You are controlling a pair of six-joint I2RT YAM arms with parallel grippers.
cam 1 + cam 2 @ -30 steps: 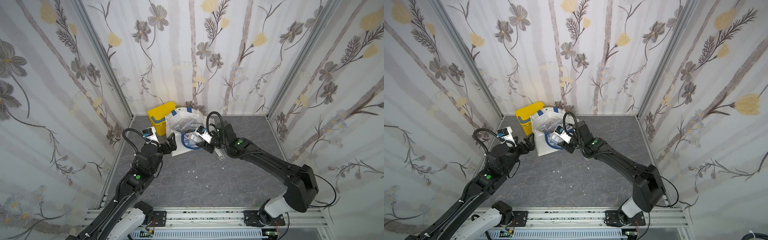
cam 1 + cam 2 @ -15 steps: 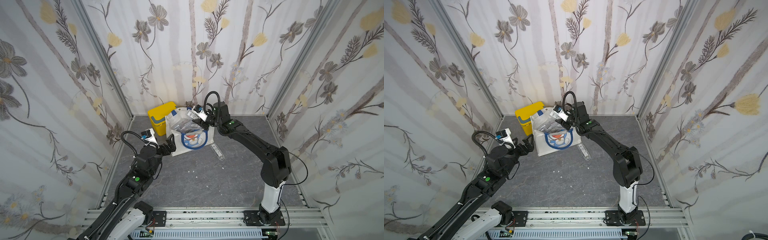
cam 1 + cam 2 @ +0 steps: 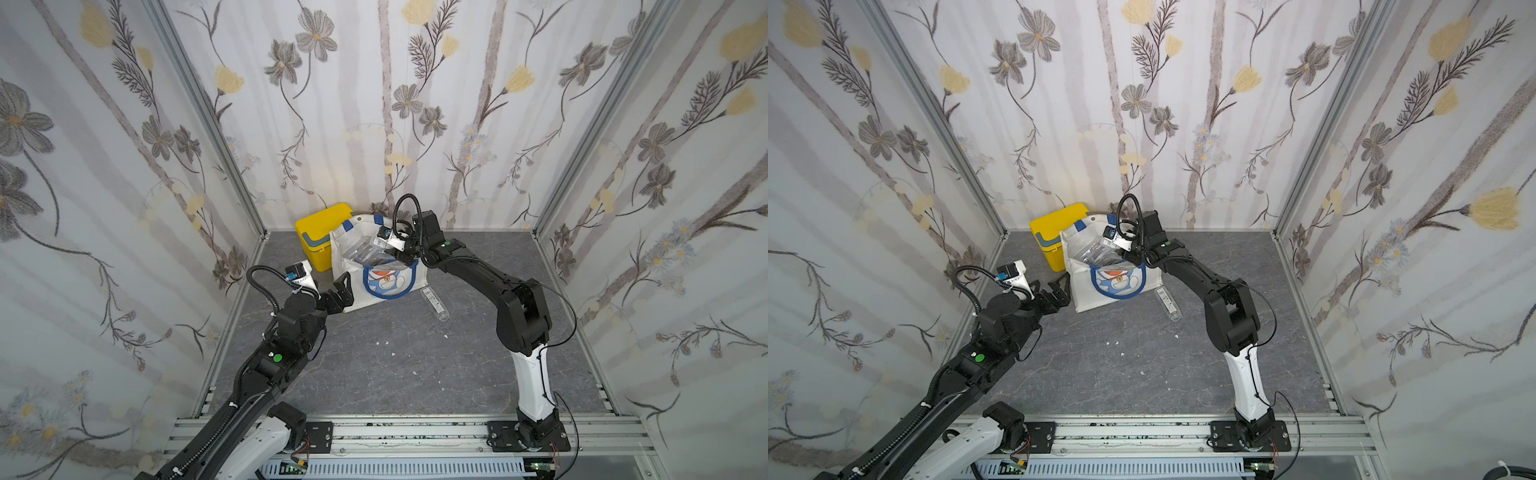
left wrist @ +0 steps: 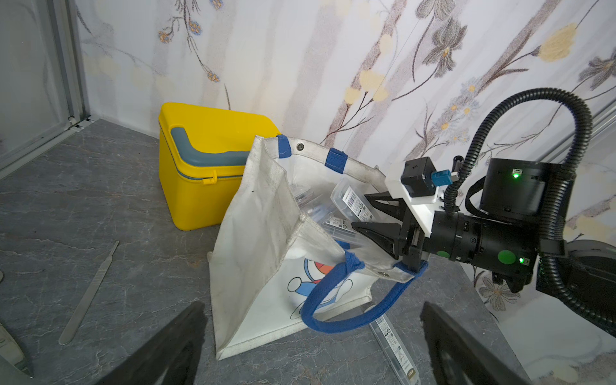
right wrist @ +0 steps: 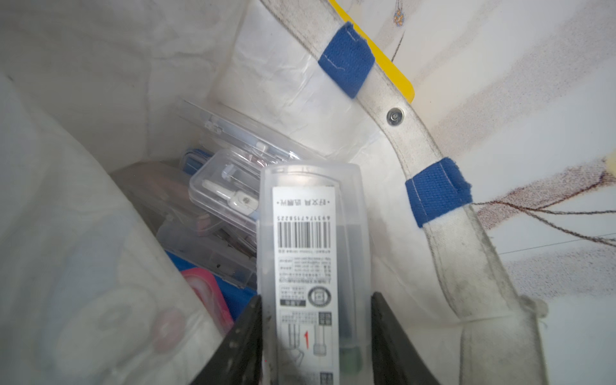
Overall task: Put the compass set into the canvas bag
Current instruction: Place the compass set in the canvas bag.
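The canvas bag [image 3: 376, 286] [image 3: 1100, 291] [image 4: 260, 233] stands open at the back of the floor, white with blue handles and a cartoon cat on its front. My right gripper [image 5: 316, 300] [image 4: 361, 211] [image 3: 395, 249] is over the bag's mouth, shut on the compass set [image 5: 306, 240] [image 4: 353, 200], a clear flat case with a barcode label that points down into the bag. Several other clear cases [image 5: 226, 193] lie inside. My left gripper [image 3: 345, 291] [image 3: 1059, 291] [image 4: 311, 320] is open and holds nothing, low beside the bag's left side.
A yellow plastic box [image 3: 316, 237] [image 4: 200, 173] stands behind the bag against the back wall. Another clear labelled case [image 3: 434, 303] [image 4: 395, 346] lies on the floor right of the bag. A thin metal tool [image 4: 90, 293] lies on the floor to the left.
My right gripper has risen from in front of the bag to its mouth, carrying the clear case. The left arm has barely moved.
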